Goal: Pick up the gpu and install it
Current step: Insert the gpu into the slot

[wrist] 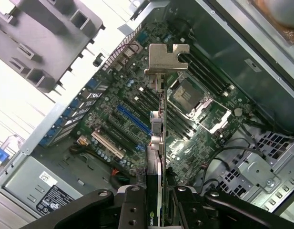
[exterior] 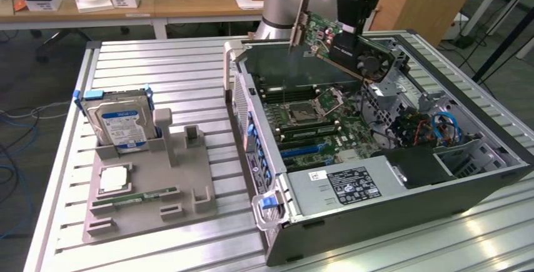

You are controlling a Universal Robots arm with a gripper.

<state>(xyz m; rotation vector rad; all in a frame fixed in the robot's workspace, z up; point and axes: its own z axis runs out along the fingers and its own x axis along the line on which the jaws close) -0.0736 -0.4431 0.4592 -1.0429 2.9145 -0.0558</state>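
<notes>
The gpu (exterior: 338,37), a green card with a black fan (exterior: 376,62) and a silver bracket, hangs tilted in the air above the back of the open computer case (exterior: 250,128). My gripper (exterior: 354,6) is shut on its upper edge. In the wrist view I see the gpu (wrist: 158,152) edge-on between my fingers (wrist: 132,210), its silver bracket (wrist: 167,59) pointing away from me. My gripper (wrist: 158,212) holds it over the motherboard (wrist: 113,95), well above the blue and black expansion slots (wrist: 135,119).
Inside the case lie the motherboard (exterior: 309,115), a drive cage with cables (exterior: 434,128) and the power supply (exterior: 346,184). On the exterior view's left, a grey fixture (exterior: 179,184) holds a hard drive (exterior: 121,125), a memory stick (exterior: 134,197) and a processor (exterior: 112,178).
</notes>
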